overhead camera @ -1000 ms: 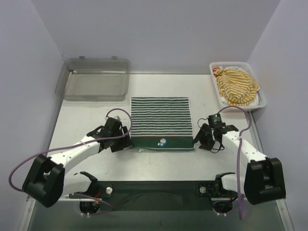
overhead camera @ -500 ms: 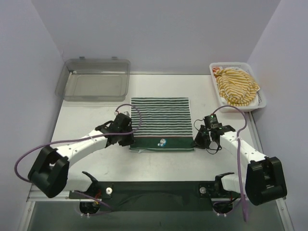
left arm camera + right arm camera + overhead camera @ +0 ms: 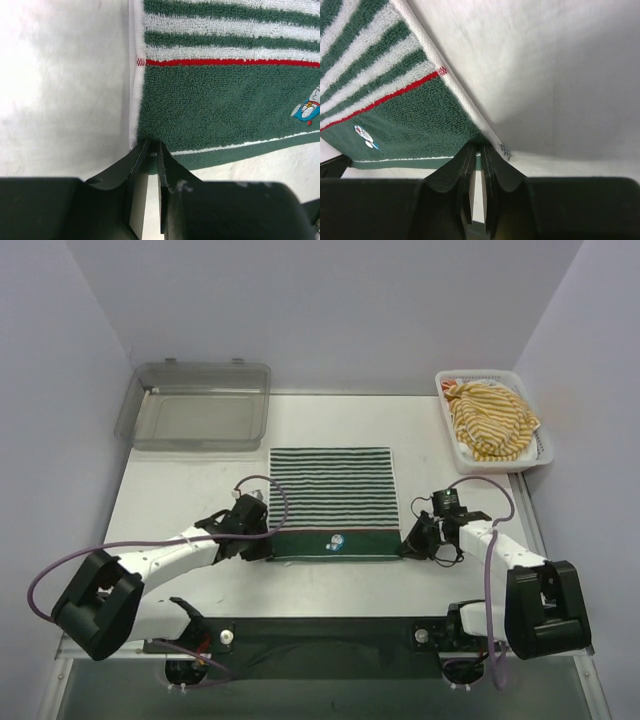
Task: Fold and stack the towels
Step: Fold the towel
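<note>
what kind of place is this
Probably a robot lab cell: white table boxed in by blank walls, left arm and right arm mounted at its near edge, a towel laid out.

Grey tray [image 3: 195,415] far left, white mesh basket [image 3: 478,373] far right

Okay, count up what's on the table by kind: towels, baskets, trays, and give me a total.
Towels: 2 (green-striped towel, yellow-striped towel)
Baskets: 1 (white mesh basket)
Trays: 1 (clear grey tray)
Total: 4
</note>
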